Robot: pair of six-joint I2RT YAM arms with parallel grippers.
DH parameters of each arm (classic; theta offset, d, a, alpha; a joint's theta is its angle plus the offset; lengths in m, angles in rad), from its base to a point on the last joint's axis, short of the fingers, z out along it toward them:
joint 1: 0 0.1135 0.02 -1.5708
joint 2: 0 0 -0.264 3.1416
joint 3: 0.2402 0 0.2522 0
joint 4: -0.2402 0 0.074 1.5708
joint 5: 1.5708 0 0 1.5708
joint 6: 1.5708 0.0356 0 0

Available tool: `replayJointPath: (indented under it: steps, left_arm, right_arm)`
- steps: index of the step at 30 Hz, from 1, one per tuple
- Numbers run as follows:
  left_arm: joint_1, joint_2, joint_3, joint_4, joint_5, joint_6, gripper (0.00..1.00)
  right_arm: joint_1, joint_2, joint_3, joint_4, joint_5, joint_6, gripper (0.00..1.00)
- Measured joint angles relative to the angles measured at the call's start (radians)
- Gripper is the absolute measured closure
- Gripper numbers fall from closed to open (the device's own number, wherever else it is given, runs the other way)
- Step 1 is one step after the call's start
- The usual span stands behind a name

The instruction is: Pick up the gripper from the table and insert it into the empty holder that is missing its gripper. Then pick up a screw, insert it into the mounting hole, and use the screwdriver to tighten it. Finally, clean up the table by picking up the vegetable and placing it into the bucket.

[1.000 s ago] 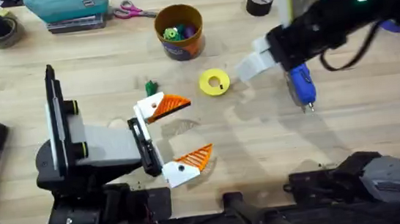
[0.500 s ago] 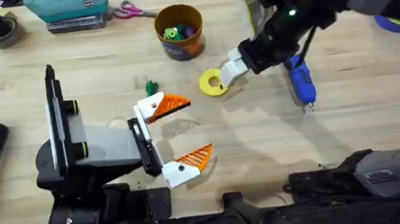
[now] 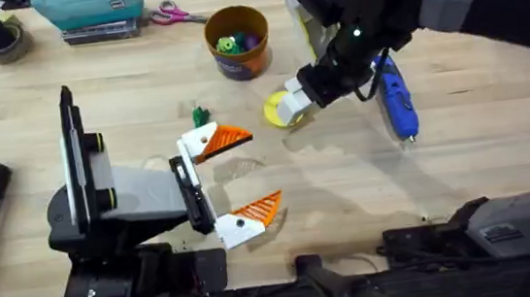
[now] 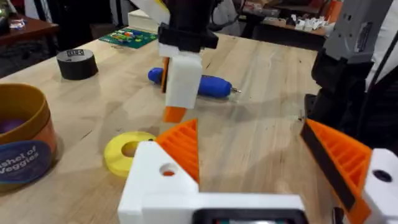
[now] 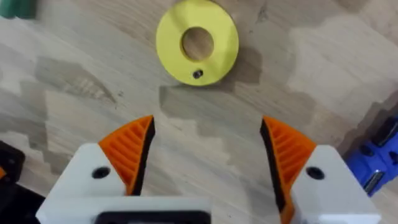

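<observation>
Right gripper hovers w/ fingers spread wide, nothing between them, over the worktop near its middle, just beside the yellow disc.

Risk: it's closer to the disc than to the vegetable, so a straight drop could pinch the wrong thing or nudge the disc, screw on it incl. The vegetable is small and lies close to the left gripper, whose fingers are spread and empty; a reach there might bump those orange pads. The screwdriver lies just beside the right arm twd the right edge and could get knocked and roll.

Count: 1 vegetable, 1 disc, 1 screwdriver, 1 bucket near the far edge, 2 arms.
</observation>
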Motion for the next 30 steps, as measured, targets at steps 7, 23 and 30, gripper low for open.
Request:
replayJointPath:
  steps: [7, 23, 30]
  left_arm:
    - [0.0, 0.0, 0.0, 0.0, 0.0, 0.0, 0.015]
    - [0.0, 0.0, 0.0, 0.0, 0.0, 0.0, 0.015]
    - [0.0, 0.0, 0.0, 0.0, 0.0, 0.0, 0.015]
  right_arm:
    - [0.014, -0.098, -0.06, 0.07, 0.003, 0.0, 0.004]
    - [0.013, -0.125, -0.216, 0.276, 0.048, -0.011, 0.005]
    - [0.013, -0.07, -0.216, 0.298, 0.051, -0.022, 0.008]
